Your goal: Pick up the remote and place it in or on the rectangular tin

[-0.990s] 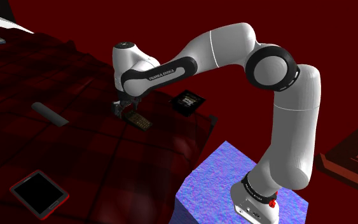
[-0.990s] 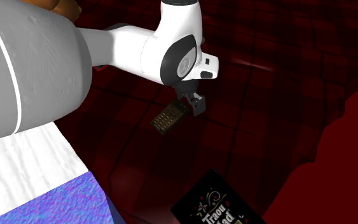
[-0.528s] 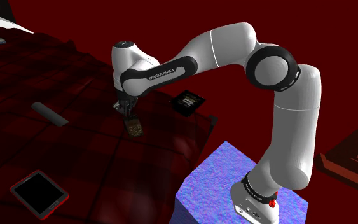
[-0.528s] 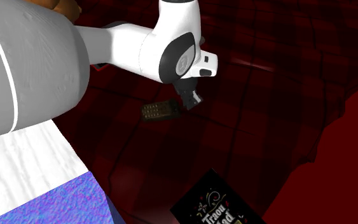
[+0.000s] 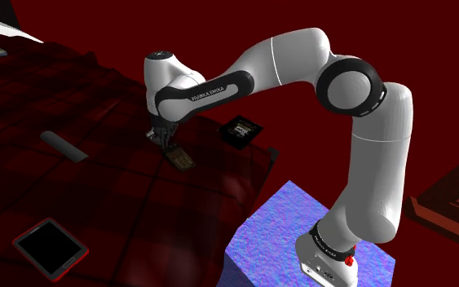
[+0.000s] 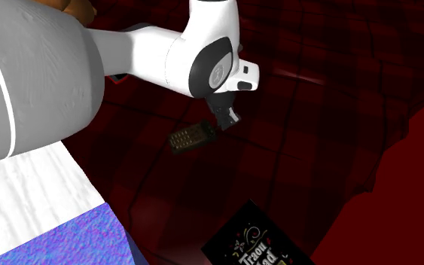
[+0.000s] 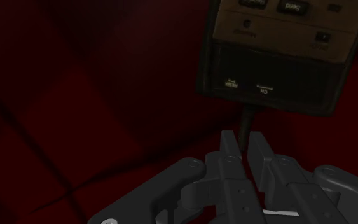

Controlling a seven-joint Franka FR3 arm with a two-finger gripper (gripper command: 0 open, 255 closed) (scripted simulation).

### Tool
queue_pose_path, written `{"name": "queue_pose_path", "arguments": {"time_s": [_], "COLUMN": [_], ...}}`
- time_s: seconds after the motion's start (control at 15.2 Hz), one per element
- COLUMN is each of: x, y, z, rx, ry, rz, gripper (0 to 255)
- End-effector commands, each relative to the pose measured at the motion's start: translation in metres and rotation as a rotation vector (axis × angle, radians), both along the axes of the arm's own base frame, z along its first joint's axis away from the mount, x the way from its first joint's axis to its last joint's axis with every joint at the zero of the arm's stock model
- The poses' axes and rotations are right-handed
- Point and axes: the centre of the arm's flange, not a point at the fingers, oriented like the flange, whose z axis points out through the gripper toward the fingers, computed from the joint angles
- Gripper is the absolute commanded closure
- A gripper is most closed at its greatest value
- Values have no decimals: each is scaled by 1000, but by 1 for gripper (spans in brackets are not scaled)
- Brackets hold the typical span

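I read FRANKA EMIKA along the arm (image 5: 205,91). The black tin (image 6: 257,242) near the stand (image 6: 67,233) says Traou

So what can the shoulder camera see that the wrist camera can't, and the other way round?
Shoulder view: the whole white arm, its blue stand, the dark tin and a red-edged tablet. Wrist view: the small labels on the remote, up close. Both: the remote and the pincer at its end, over the dark red checked cover.
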Motion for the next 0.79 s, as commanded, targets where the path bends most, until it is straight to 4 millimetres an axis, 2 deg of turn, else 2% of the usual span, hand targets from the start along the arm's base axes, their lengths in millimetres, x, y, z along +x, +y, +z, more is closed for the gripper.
{"name": "queue_pose_path", "arguments": {"time_s": [0.0,0.73], "x": [1,1], "y": [-1,-1], "z": [8,66], "rx": [-2,-2], "ry": [3,3], "rz": [-1,-1], "gripper": [255,255]}}
